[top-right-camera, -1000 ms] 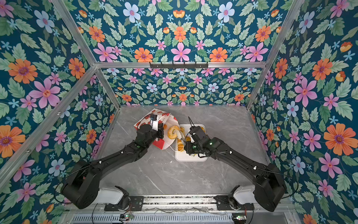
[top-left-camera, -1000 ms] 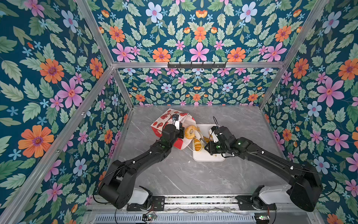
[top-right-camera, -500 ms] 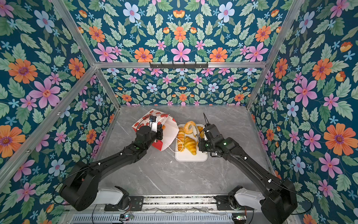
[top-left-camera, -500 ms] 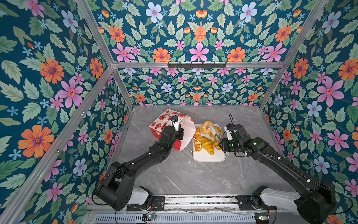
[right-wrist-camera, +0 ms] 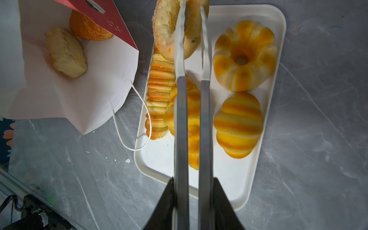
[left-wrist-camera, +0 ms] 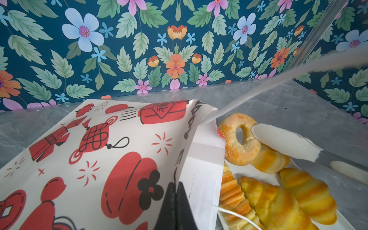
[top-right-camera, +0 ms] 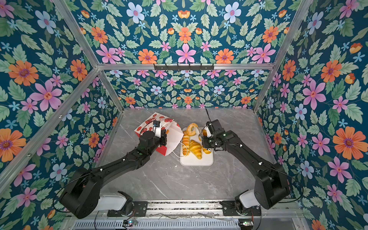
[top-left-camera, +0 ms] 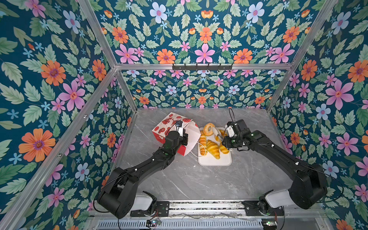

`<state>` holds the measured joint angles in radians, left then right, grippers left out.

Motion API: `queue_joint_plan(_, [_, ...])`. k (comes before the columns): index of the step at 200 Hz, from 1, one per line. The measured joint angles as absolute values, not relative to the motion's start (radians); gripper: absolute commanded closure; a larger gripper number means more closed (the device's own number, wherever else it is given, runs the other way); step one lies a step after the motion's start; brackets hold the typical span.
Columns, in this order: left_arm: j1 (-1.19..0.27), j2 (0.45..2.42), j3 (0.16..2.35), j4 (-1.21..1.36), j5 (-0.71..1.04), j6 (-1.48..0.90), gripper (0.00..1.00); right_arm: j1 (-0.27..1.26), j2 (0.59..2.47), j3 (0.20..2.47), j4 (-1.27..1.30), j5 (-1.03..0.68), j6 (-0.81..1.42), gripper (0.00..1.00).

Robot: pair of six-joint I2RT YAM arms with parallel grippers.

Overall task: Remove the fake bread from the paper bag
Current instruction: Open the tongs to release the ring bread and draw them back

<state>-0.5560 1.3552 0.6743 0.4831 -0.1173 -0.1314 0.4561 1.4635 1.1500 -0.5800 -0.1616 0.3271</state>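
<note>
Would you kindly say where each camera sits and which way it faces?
Top views: overhead by the rail, looking down on the table; the left arm and right arm show.
Left wrist: on the left arm, facing the paper bag; its jaws show, pinching it.
Right wrist: on the right arm, looking down at the tray; its jaws show, holding tongs.
Both wrist views share the ring bagel.

Fake bread (right-wrist-camera: 244,55): seven pieces. Paper bag (left-wrist-camera: 99,149): one. Tray (right-wrist-camera: 235,171): one. Tongs (right-wrist-camera: 181,119): one.

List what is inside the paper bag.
Two pieces show in the open mouth of the paper bag: a pale ridged bun and an orange-brown pastry, half hidden by the bag's wall. The bag's deeper end is covered.
</note>
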Motion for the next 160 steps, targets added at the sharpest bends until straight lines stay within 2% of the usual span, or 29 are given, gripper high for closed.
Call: queue_joint_plan(160, [-0.555, 1.358, 0.648, 0.505, -0.12, -0.133, 1.0, 0.436, 1.534, 1.188, -0.641, -0.102, 0.256, 0.96])
